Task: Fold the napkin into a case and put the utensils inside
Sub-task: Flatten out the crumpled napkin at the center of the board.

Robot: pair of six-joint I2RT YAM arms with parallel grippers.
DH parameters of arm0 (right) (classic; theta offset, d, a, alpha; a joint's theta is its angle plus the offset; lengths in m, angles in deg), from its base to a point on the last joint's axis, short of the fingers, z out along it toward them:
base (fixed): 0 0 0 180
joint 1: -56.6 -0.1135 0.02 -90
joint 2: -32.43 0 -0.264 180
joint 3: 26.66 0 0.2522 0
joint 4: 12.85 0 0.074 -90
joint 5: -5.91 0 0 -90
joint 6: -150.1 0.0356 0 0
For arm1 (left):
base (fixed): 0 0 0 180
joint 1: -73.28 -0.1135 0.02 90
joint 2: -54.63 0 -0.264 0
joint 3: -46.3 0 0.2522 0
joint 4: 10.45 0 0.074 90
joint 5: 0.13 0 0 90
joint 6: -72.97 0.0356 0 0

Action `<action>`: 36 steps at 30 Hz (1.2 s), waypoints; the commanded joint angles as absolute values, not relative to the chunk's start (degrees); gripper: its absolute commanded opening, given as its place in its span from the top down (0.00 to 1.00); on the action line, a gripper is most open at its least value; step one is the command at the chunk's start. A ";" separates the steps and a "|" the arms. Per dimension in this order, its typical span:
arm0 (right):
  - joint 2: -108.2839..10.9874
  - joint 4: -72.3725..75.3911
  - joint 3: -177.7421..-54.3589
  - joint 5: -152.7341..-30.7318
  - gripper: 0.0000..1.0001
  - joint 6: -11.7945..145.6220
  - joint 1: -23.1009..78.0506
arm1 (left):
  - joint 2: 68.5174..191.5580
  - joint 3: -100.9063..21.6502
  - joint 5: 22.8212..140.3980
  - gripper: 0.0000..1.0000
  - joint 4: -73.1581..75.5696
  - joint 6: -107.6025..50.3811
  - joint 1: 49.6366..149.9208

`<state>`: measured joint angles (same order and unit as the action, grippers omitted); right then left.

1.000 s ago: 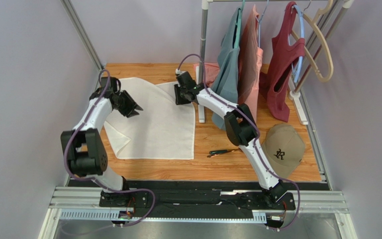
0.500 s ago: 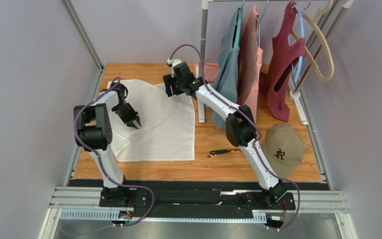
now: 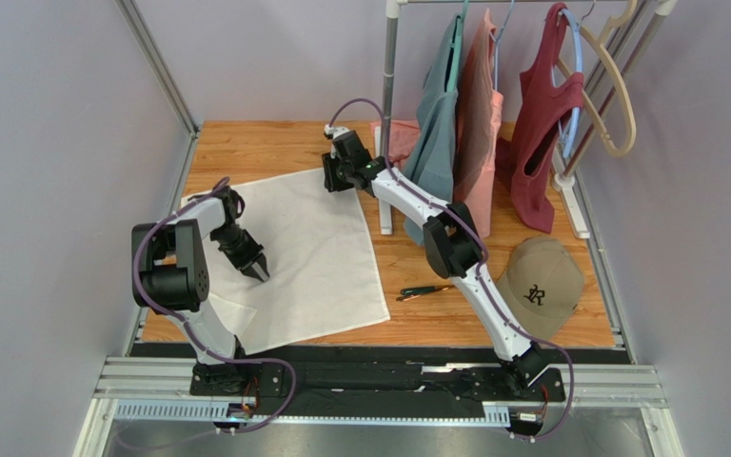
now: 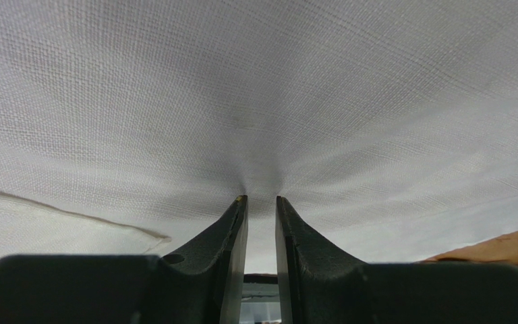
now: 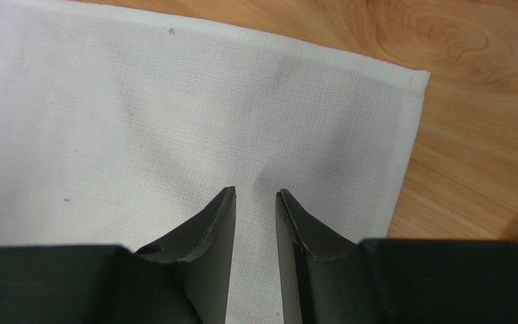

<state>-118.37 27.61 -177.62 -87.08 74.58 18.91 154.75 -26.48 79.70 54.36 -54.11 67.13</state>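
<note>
The white napkin (image 3: 312,248) lies spread on the wooden table (image 3: 274,138), turned slightly, with a fold along its near left edge. My left gripper (image 3: 257,269) presses on the napkin's left part; in the left wrist view (image 4: 260,197) its jaws are nearly closed, with cloth (image 4: 262,81) puckered at the tips. My right gripper (image 3: 333,176) is at the napkin's far right corner; in the right wrist view (image 5: 255,191) its jaws stand narrowly apart on the cloth (image 5: 140,121), with a small crease between them. The utensils (image 3: 426,291) lie together on the table right of the napkin.
A garment rack with hanging shirts (image 3: 455,124) stands at the back right, its post foot (image 3: 385,224) just right of the napkin. A tan cap (image 3: 541,286) lies near the utensils. Pink cloth (image 3: 400,138) lies behind the right gripper.
The napkin has been dragged toward the near edge, rotating slightly. My left gripper moved nearer and closed down on it; my right gripper stayed at the far corner.
</note>
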 commanded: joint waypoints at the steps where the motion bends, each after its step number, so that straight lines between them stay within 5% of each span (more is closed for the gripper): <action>1: -121.10 25.87 -181.38 -87.17 0.69 80.13 19.59 | 152.54 -29.07 77.92 0.68 53.68 -52.28 66.69; 8: -124.98 27.38 -185.53 -88.29 0.80 88.83 22.85 | 146.48 -31.96 74.24 0.43 46.74 -50.96 66.77; 18: -108.94 25.70 -178.96 -90.24 0.51 83.39 19.78 | 167.82 -49.09 67.73 0.48 44.18 -52.97 68.88; 27: -87.20 22.80 -155.57 -90.86 0.47 84.18 17.14 | 183.99 -69.21 67.29 0.50 49.18 -51.58 69.50; 31: -82.97 22.36 -150.30 -90.95 0.47 83.74 17.05 | 194.61 -92.53 68.33 0.50 58.83 -47.80 69.85; 36: -82.79 24.46 -149.49 -92.88 0.47 82.86 16.61 | 189.22 -96.51 80.60 0.39 67.55 -43.40 70.47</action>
